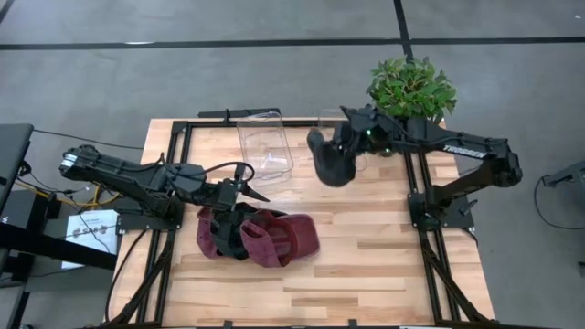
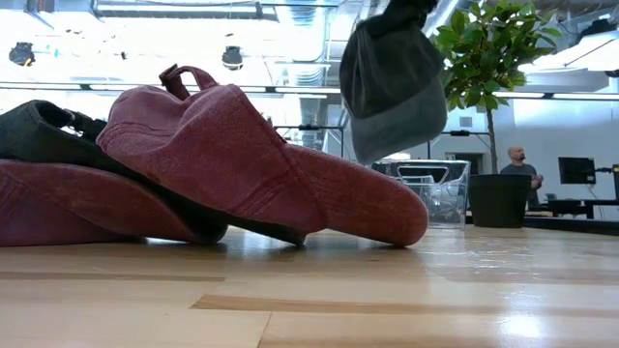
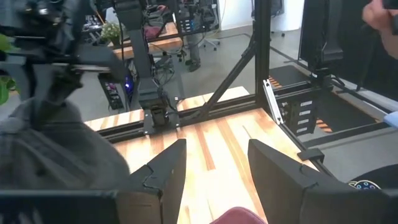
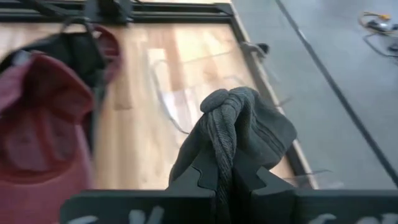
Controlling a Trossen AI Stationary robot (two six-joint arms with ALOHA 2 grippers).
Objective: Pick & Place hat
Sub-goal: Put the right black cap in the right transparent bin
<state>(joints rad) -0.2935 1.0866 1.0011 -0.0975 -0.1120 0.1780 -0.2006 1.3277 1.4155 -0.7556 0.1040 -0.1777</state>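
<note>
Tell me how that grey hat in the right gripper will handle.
Probably floppy: the grey hat bunches into folds in the right gripper and hangs limp in the low view. Likely light. It may sway when carried, so move gently.

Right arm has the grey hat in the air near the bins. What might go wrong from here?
1. The right gripper pinches only a bunched fold of the grey hat; it may slip free in transit.
2. The hat hangs between the two clear bins, so a release now might land on a rim or the table.
</note>
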